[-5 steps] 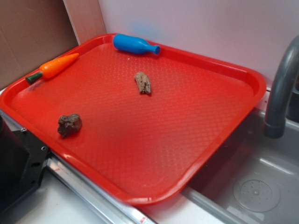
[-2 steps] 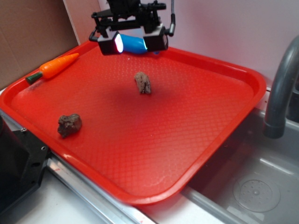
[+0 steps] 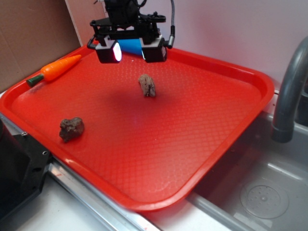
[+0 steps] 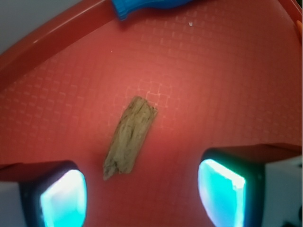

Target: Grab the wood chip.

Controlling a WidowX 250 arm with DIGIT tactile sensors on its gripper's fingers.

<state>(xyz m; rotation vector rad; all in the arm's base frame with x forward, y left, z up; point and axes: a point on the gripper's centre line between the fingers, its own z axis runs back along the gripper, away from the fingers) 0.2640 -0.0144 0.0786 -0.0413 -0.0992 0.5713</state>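
Hovering spread-open tool [image 3: 131,50] over far tray [image 3: 231,130], nothing pinched. Chip [image 3: 147,85] lying flat mid-tray, just near of tool, lengthwise between pads [image 4: 64,198]. Risking pads skidding off rough splintered edges, or descending crooked and knocking chip toward bottle [image 4: 147,4].

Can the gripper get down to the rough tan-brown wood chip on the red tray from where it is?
Probably yes. The gripper hangs open above the wood chip, which lies alone on bare red tray. The blue bottle, orange carrot and dark lump all lie well clear.
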